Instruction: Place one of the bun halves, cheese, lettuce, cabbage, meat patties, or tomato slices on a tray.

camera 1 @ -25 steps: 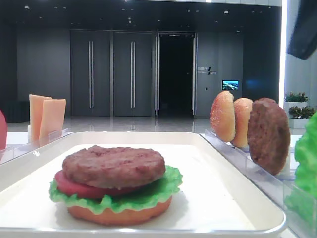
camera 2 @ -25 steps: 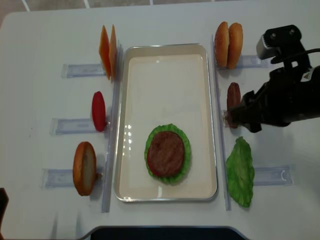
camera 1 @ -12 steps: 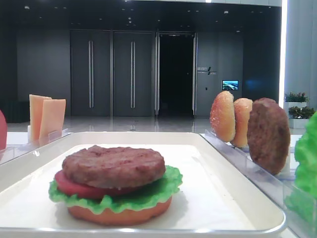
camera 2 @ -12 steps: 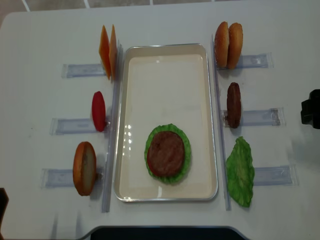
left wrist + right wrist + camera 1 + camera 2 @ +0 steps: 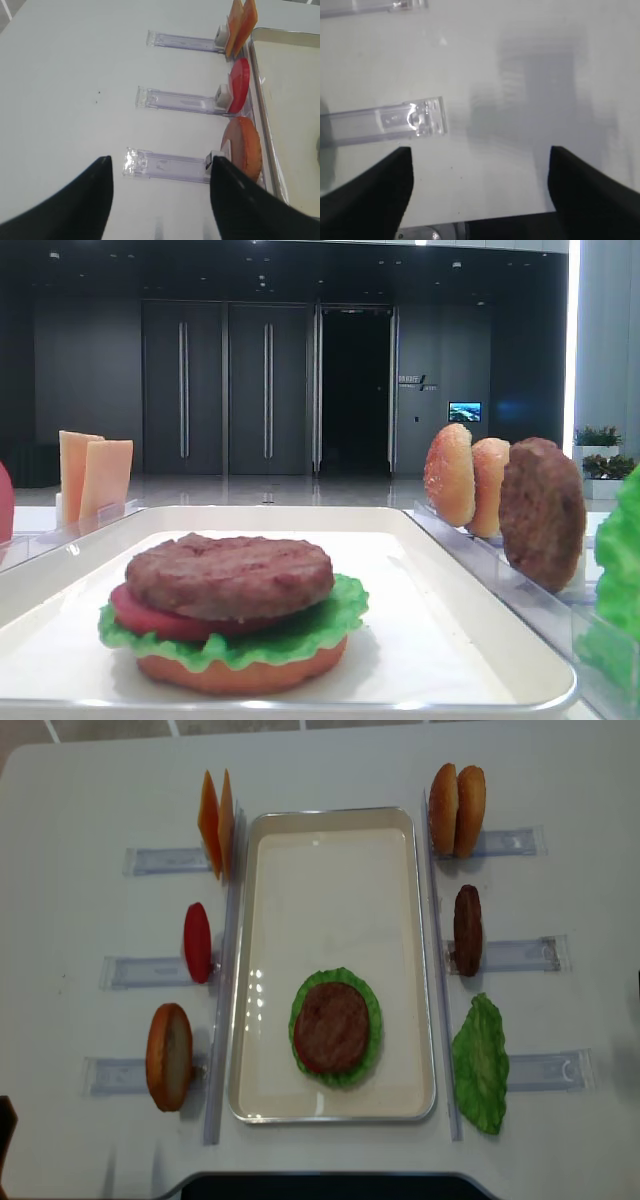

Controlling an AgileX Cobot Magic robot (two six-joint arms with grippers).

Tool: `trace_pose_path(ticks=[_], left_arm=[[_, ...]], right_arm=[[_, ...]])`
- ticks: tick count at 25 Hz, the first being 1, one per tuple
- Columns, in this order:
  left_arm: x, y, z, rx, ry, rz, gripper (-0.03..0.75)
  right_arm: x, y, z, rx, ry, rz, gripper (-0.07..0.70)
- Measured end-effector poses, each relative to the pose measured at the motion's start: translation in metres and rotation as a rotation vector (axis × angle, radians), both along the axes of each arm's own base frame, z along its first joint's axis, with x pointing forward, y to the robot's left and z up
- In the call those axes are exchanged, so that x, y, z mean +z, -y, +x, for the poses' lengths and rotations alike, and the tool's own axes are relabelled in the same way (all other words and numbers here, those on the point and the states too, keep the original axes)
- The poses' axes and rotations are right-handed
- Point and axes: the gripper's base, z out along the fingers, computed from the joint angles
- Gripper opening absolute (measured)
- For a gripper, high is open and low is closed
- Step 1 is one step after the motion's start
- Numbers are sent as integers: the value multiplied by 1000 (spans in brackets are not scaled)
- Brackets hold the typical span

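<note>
On the white tray [image 5: 335, 850] [image 5: 420, 630] sits a stack: bun half, lettuce [image 5: 373, 1020], tomato slice, and a meat patty [image 5: 331, 1027] [image 5: 230, 573] on top. A spare patty [image 5: 467, 930] [image 5: 541, 512] stands in a rack right of the tray. Two bun halves [image 5: 457, 808] stand behind it, and a lettuce leaf [image 5: 481, 1063] lies in front. Left of the tray are cheese [image 5: 216, 823], a tomato slice [image 5: 197, 942] [image 5: 239, 84] and a bun half [image 5: 169, 1056] [image 5: 242, 152]. My right gripper [image 5: 480, 150] is open over bare table. My left gripper [image 5: 161, 160] is open and empty.
Clear plastic racks [image 5: 150, 970] [image 5: 520, 953] line both sides of the tray. One rack end [image 5: 415, 120] lies just ahead of my right gripper, and another rack [image 5: 165, 165] lies between my left fingers' tips. The white table's front edge is close below the tray.
My right arm, beside the spare patty's rack a second ago, has drawn off to the right and left the overhead view. The food has not moved.
</note>
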Motion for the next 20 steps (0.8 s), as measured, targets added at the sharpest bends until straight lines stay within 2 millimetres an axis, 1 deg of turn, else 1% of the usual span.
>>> trace_pose_path(ticks=[3, 6, 10, 17, 20], left_arm=[[0, 0, 0, 0, 0, 0, 471], [0, 0, 0, 0, 0, 0, 471], [0, 0, 0, 0, 0, 0, 471], [0, 0, 0, 0, 0, 0, 471], [0, 0, 0, 0, 0, 0, 471]], right_arm=[[3, -3, -28, 0, 43, -4, 555], [10, -6, -58, 1, 131, -13, 555], [12, -9, -87, 1, 253, -25, 555], [22, -12, -126, 1, 510, -52, 555], [17, -14, -139, 0, 593, -60, 555]])
